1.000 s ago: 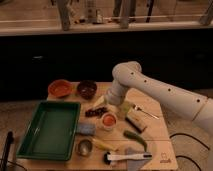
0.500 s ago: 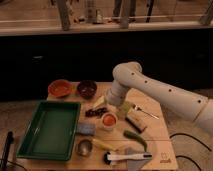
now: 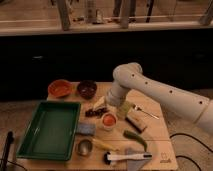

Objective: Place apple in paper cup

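Note:
The apple (image 3: 108, 119) is a small red-orange round shape sitting inside the white paper cup (image 3: 108, 123) near the middle of the wooden table (image 3: 160, 150). My gripper (image 3: 118, 106) hangs at the end of the white arm (image 3: 150, 90), just above and to the right of the cup. It looks apart from the apple.
A green tray (image 3: 50, 129) fills the left side. An orange bowl (image 3: 60, 88) and a dark brown bowl (image 3: 87, 89) stand at the back. A metal cup (image 3: 84, 147), a brush (image 3: 125, 157), a green vegetable (image 3: 135, 139), a fork (image 3: 145, 113) and a dark snack packet (image 3: 94, 113) lie around the cup.

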Motion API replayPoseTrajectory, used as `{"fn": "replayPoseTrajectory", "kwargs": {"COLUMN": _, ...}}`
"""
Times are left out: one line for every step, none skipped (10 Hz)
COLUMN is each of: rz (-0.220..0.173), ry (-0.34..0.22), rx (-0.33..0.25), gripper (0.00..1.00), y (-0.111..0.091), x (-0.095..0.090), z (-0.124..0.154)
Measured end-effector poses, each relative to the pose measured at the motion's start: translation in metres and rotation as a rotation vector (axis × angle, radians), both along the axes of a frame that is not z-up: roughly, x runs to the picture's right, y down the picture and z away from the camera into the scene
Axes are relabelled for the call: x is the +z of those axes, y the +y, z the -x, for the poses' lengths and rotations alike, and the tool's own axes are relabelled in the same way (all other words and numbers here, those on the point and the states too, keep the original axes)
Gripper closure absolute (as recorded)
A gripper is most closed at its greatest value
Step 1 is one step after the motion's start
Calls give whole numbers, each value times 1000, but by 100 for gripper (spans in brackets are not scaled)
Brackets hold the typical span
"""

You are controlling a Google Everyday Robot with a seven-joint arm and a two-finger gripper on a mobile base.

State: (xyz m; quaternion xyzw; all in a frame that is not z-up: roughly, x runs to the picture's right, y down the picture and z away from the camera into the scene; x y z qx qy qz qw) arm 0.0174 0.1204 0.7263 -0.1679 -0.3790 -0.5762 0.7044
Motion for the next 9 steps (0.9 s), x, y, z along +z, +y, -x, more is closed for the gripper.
{"fn": "replayPoseTrajectory", "kwargs": {"rz": -8, "ry": 1, "rx": 2, "gripper": 20, "y": -1, "x": -1, "z": 0}}
{"fn": "replayPoseTrajectory", "kwargs": {"rz": -16, "ry": 1, "rx": 3, "gripper": 20, "y": -2, "x": -2, "z": 0}}
{"fn": "replayPoseTrajectory", "kwargs": {"rz": -17, "ry": 2, "rx": 4, "gripper": 20, "y": -2, "x": -2, "z": 0}}
{"fn": "replayPoseTrajectory", "kwargs": {"rz": -17, "ry": 2, "rx": 4, "gripper": 20, "y": -2, "x": -2, "z": 0}}
{"fn": "replayPoseTrajectory", "kwargs": {"rz": -17, "ry": 1, "rx": 4, "gripper": 20, "y": -2, "x": -2, "z": 0}}
{"fn": "replayPoseTrajectory", "kwargs": {"rz": -17, "ry": 1, "rx": 4, "gripper": 20, "y": -2, "x": -2, "z": 0}}
{"fn": "replayPoseTrajectory", "kwargs": {"rz": -17, "ry": 1, "rx": 4, "gripper": 20, "y": -2, "x": -2, "z": 0}}
{"fn": "replayPoseTrajectory", "kwargs": {"rz": -17, "ry": 1, "rx": 4, "gripper": 20, "y": -2, "x": -2, "z": 0}}
{"fn": "replayPoseTrajectory", "kwargs": {"rz": -17, "ry": 1, "rx": 4, "gripper": 20, "y": -2, "x": -2, "z": 0}}
